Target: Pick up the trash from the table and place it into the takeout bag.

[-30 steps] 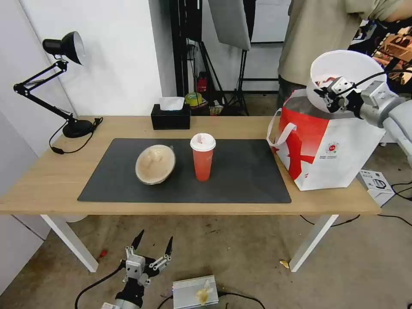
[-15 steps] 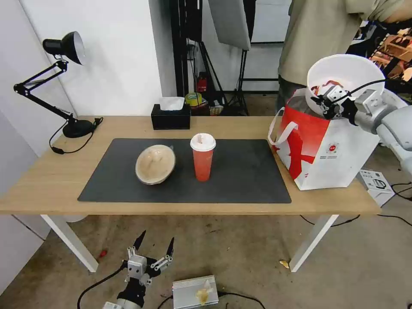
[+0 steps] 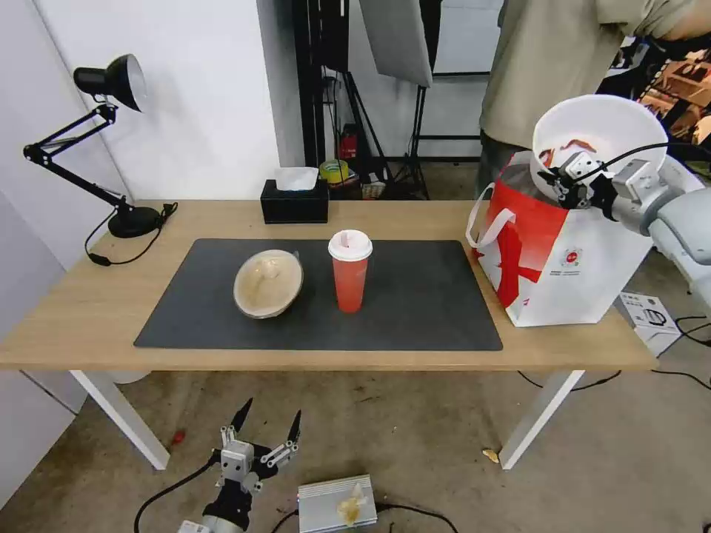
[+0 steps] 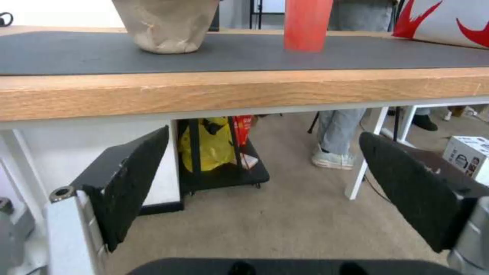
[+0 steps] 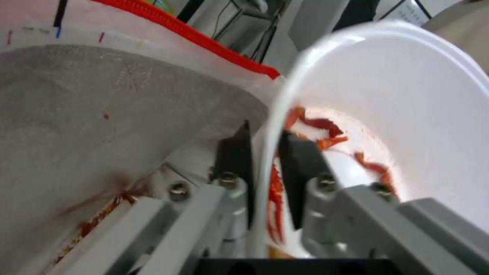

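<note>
White bowl [image 3: 603,133], w/ red scraps inside, is tilted over takeout bag [image 3: 570,259] mouth; rim between right gripper's opening fingers. Left gripper [image 3: 263,433] is parked below table [image 3: 74,318], fingers apart.

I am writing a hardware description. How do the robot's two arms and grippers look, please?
Both arms are silver-grey metal. The left gripper has two pointed black fingers on silver-white bases, with a black cable. The right gripper has black fingers, screwed grey mounts, a thin black cable and a rounded light-grey arm.
</note>
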